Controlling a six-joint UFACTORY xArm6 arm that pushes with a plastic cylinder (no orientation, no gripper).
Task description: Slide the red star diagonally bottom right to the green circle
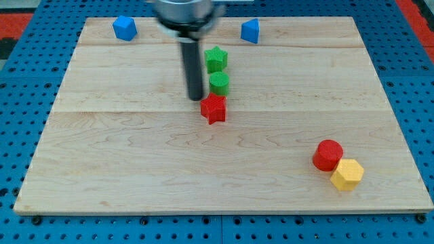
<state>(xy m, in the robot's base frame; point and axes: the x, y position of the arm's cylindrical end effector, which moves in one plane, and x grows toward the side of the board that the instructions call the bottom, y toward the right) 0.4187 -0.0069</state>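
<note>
The red star (pixel 213 108) lies near the middle of the wooden board. The green circle (pixel 219 83) sits just above it, close to touching. A green star (pixel 216 59) is above the circle. My tip (pixel 196 99) stands just left of the red star's upper left, beside the green circle's left side. The dark rod rises from it toward the view's top.
A blue block (pixel 125 28) is at the top left and another blue block (pixel 250 31) at the top middle. A red cylinder (pixel 328 155) touches a yellow hexagon block (pixel 347 175) at the bottom right. The board edge (pixel 224 211) runs along the bottom.
</note>
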